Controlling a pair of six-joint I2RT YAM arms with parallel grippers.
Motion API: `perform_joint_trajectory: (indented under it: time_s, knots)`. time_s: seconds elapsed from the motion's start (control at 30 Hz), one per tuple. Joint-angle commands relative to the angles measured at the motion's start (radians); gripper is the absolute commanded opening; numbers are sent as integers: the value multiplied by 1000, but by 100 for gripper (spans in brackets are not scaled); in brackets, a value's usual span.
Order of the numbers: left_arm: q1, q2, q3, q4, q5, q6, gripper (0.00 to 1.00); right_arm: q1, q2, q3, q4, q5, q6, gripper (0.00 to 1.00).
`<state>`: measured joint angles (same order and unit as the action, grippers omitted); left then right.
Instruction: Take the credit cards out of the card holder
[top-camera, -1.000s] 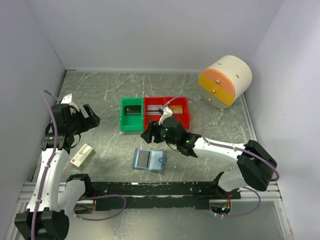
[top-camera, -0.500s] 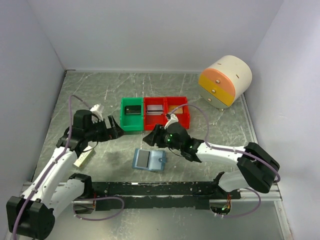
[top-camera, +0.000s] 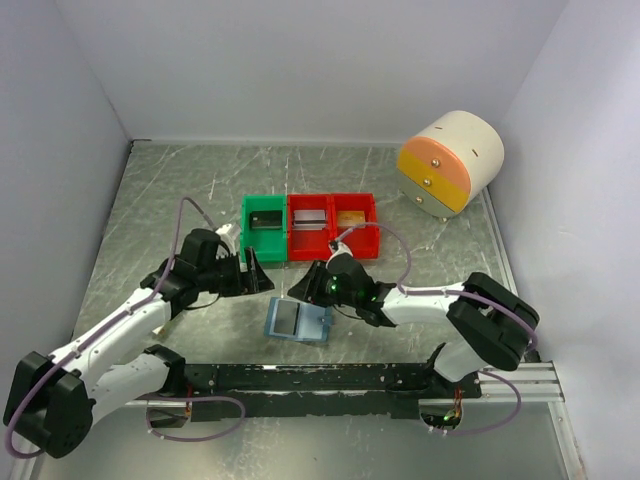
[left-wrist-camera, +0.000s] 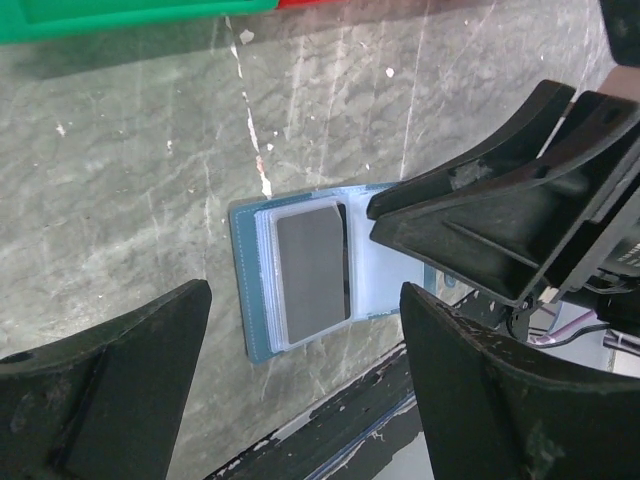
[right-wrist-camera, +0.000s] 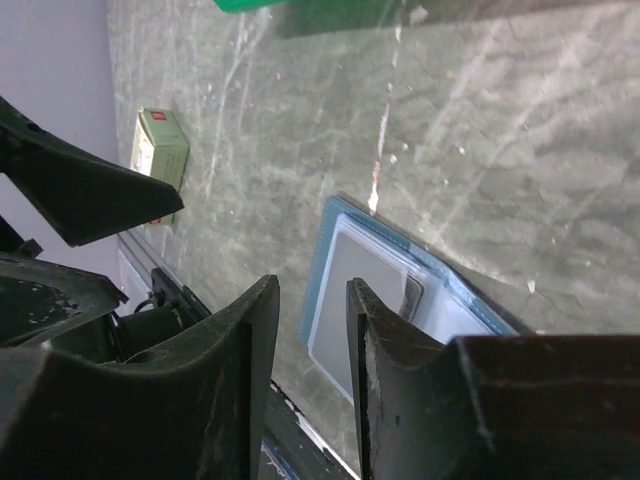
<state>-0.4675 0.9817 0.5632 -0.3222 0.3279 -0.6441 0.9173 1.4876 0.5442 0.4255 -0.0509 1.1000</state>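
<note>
1. Top external view: the card holder (top-camera: 298, 321) lies opened flat on the table (top-camera: 190, 190). It sits on the near side of the green bin (top-camera: 262, 228) and the red bins (top-camera: 333, 226), apart from both.
2. A dark grey credit card (top-camera: 285, 318) sits in the left half of the holder, behind a clear pocket. The right half shows pale blue lining.
3. The left gripper (top-camera: 255, 272) reaches in from the left, between the green bin and the holder. The right gripper (top-camera: 308, 280) reaches in from the right, just above the holder's far edge. The two grippers are close to each other.
4. Left wrist view: the left gripper (left-wrist-camera: 302, 295) is spread wide and holds nothing. The card holder (left-wrist-camera: 245, 300) and the dark grey credit card (left-wrist-camera: 312, 272) show between its fingers (left-wrist-camera: 110, 390).
5. In the same view, the black fingers of the right gripper (left-wrist-camera: 400, 215) cover the holder's right half. Whether they touch it cannot be told.
6. Right wrist view: the right gripper (right-wrist-camera: 310, 290) has its jaws set narrow, a slim gap between them, with nothing gripped. The card holder (right-wrist-camera: 325, 255) lies below, its corner showing through the gap.
7. A cream-and-red box (right-wrist-camera: 162, 160) lies on the table well to the left of the holder.
8. A cream and orange drawer unit (top-camera: 450, 160) stands at the far right corner.
</note>
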Motion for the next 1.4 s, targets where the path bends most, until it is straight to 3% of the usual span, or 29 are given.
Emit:
perform_joint_trajectory:
  time_s: [0.0, 0.2, 0.33, 0.8, 1.0, 1.37]
  knots:
    - [-39, 20, -9, 56, -41, -20, 86, 20, -13, -23, 5, 40, 45, 32]
    - [-80, 62, -2, 63, -45, -10, 84, 34, -17, 44, -204, 17, -77, 32]
    - [-103, 85, 2, 72, -45, -11, 80, 34, -25, 26, -183, -3, -87, 31]
    - [-187, 212, -25, 126, -89, -32, 57, 22, 196, 57, -95, -18, -45, 22]
    - [-205, 242, -36, 126, -89, -23, 41, 20, 188, 57, -82, -25, -59, 22]
    - [-241, 265, -54, 107, -154, -61, 28, 14, 117, 116, -189, -97, -196, 22]
